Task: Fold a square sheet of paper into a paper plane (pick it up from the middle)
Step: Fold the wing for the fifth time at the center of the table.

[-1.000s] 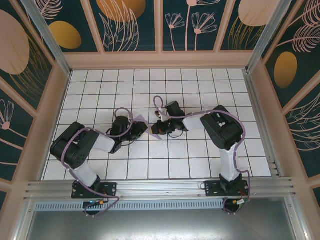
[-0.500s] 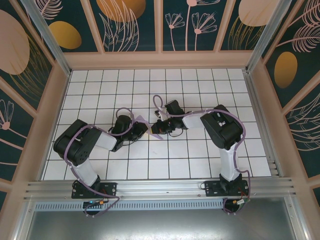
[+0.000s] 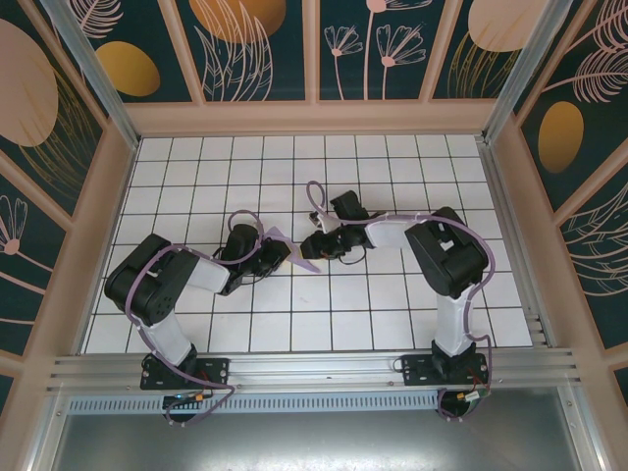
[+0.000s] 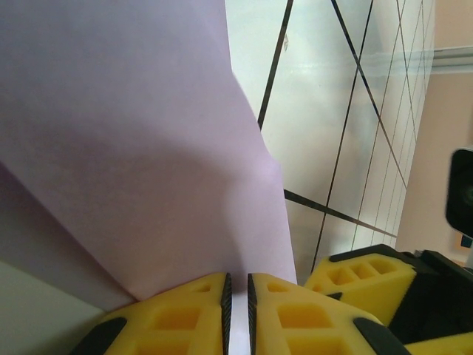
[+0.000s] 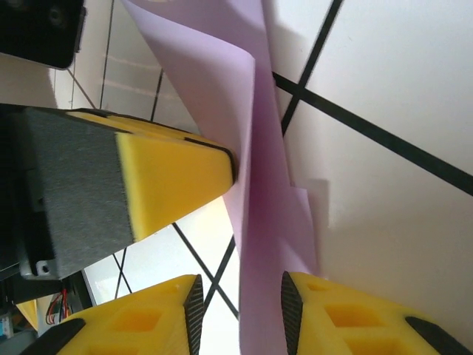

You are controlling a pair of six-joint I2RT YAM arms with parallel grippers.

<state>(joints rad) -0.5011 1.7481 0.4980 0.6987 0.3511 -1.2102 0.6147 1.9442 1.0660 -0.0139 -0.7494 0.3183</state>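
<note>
Right arm has swung its elbow out to the right since the earlier frame, wrist riding a touch higher. Left arm has barely moved over the last half second.

Sheet is resting on the desk, near the middle between the two wrists, already creased and partly doubled over. Not a plane yet.

Left jaws: pressed nearly together on the sheet's lower edge in the left wrist view, so I read that as a pinch hold.

Right jaws: narrow gap with the sheet running through it. In the right wrist view I see desk between one pad and the paper, so it's around the sheet, not clamped.

Step, as I judge it: mid-fold. Left anchors while right lines up on the crease.

Next move calls for right to close square on the fold line, then draw along it. Left has to hold without twisting or the paper skews.

No brands, labels or readable writing anywhere I can see, just the flower pattern on the walls.
</note>
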